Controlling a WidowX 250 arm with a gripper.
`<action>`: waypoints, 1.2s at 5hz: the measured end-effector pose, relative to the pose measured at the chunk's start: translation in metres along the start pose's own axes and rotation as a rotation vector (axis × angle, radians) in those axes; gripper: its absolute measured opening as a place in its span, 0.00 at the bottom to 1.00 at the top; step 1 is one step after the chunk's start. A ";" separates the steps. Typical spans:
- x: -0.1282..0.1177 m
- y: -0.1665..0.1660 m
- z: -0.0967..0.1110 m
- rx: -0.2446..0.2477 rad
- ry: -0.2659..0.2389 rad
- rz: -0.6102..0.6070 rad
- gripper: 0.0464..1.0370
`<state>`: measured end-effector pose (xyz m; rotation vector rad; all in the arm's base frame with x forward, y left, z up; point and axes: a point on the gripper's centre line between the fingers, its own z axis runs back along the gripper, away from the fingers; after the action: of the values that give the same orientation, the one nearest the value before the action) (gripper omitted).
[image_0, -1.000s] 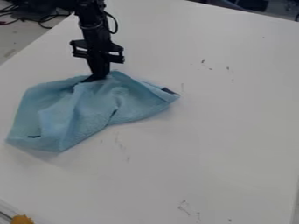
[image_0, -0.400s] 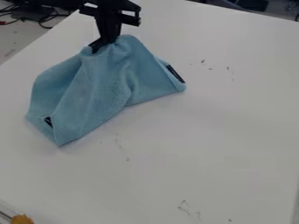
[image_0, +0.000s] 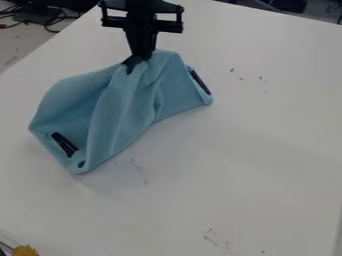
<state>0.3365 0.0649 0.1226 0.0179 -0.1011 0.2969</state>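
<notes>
My gripper (image_0: 139, 61) — one, black, two-fingered, hanging downward from the top edge at upper left, clamped on the blue cloth's upper edge. Blue cloth (image_0: 110, 110) — one, soft, finely textured, pinched at the top, draped in folds to the white table (image_0: 247, 165), dark patches at its left and right corners. Table: smooth, flat, marked with small dark scuffs.

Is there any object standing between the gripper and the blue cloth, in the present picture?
Nothing visible stands between them: the gripper already holds the blue cloth by its upper edge. The orange-yellow thing is far off to the side, at the lower left corner of the view.
</notes>
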 end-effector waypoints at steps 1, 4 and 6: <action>-0.019 -0.023 0.002 -0.008 -0.020 0.006 0.02; -0.063 -0.062 -0.014 -0.120 -0.027 0.052 0.21; -0.066 -0.066 -0.010 -0.136 -0.063 0.024 0.80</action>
<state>0.2941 -0.0168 0.1062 -0.1093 -0.1842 0.3132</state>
